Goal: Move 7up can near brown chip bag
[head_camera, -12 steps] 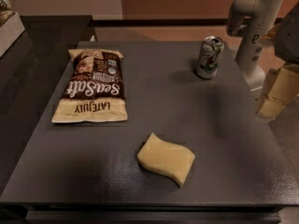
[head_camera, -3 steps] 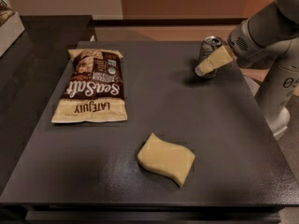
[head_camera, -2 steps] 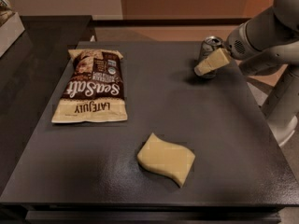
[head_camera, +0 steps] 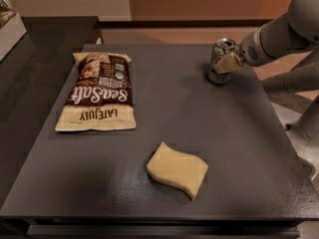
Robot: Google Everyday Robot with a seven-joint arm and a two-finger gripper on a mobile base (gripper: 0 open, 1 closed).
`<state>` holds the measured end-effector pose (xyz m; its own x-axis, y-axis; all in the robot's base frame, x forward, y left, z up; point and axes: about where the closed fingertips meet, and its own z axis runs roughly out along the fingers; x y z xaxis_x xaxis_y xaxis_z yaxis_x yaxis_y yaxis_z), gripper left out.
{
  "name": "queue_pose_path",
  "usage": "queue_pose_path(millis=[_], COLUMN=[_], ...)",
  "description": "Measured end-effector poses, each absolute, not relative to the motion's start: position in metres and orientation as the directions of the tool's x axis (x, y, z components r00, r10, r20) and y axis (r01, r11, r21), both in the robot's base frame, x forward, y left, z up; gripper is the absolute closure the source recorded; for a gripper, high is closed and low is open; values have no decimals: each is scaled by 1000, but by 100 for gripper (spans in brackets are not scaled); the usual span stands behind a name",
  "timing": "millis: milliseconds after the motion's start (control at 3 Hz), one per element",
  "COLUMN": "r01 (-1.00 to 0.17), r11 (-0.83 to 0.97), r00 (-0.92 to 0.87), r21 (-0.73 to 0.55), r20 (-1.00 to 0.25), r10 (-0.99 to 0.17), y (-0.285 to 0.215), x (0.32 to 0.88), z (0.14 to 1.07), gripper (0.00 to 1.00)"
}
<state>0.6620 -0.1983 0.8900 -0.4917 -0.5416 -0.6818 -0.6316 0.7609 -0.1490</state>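
Observation:
The 7up can [head_camera: 217,54] stands upright at the far right of the dark table [head_camera: 149,108], its silver top showing. My gripper [head_camera: 225,63] reaches in from the right and sits against the can's front right side, partly covering it. The brown chip bag [head_camera: 102,91], with white "Sea Salt" lettering and tan ends, lies flat at the far left of the table, well apart from the can.
A pale yellow wavy sponge [head_camera: 178,168] lies near the table's front middle. My grey arm [head_camera: 284,34] crosses the right edge. A darker counter [head_camera: 30,73] runs along the left, with a white box [head_camera: 10,19] at its far end.
Four seconds ago the arm stood off the table's right side, away from the can. Since then the gripper has come in to the can and has stayed there over the last second.

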Motion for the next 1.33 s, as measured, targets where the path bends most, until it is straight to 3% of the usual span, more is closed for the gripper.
queue_pose_path(millis=[333,667,1333], r01=[-642,-688,-839], r11=[754,717,544], r00=[-474,-443,-340], r21=[-142,-109,-21], r20=[-700,-719,-761], r10=[-535,-535,-552], y=[-193,-175,-108], x=[664,664,641], z=[893,902,932], gripper=[87,100,100])
